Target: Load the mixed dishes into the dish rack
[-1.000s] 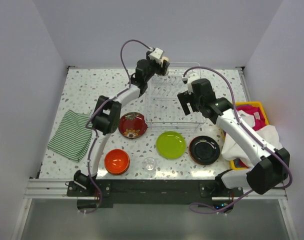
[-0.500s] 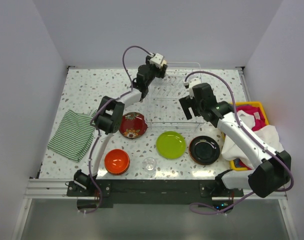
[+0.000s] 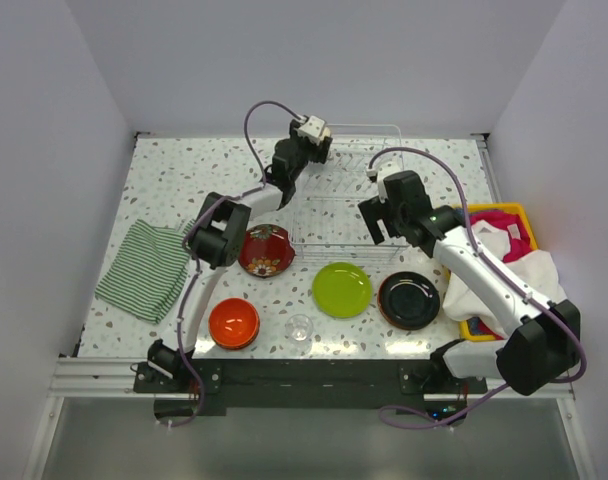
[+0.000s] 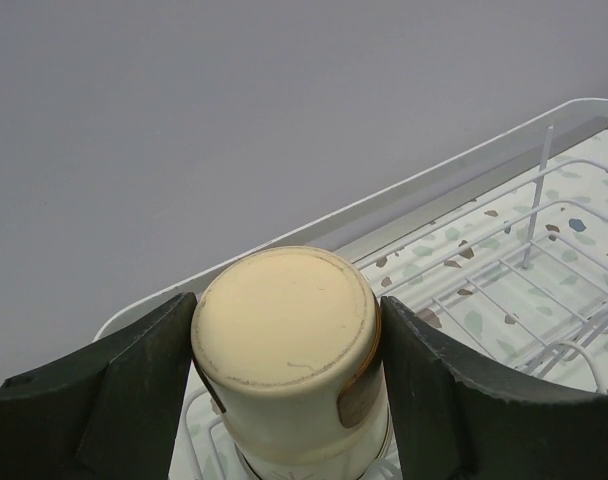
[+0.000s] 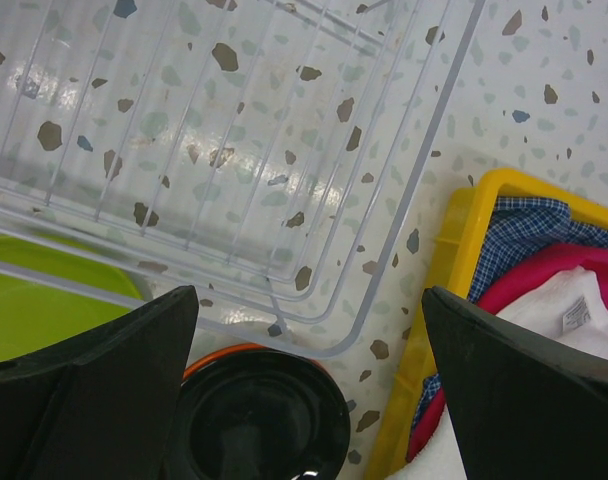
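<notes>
Left gripper (image 3: 316, 133): my jaws stand partly apart and clamp the cup (image 4: 284, 330), one finger pressed on each side of it.
Cup: beige, upside down, its base facing my wrist camera; it sits over the far left corner of the rack (image 3: 339, 205), just inside the rim. I cannot tell whether its mouth touches the wires.
Right gripper (image 5: 309, 300): my jaws are spread wide and hold nothing; I hang above the rack's near right corner.
Rack: far middle of the table (image 3: 184, 180), with no dish showing on its wires.
Black plate (image 3: 409, 298): on the table just in front of the rack's near right corner, below my right fingers.
Lime plate (image 3: 342, 289): beside the black plate, to its left.
Red dish (image 3: 265, 249): by the rack's near left corner.
Orange bowl (image 3: 234, 322): near edge, left.
Glass (image 3: 300, 327): near edge, between the orange bowl and the lime plate.
Bin (image 5: 454, 260): yellow, right of the rack, full of cloths.
</notes>
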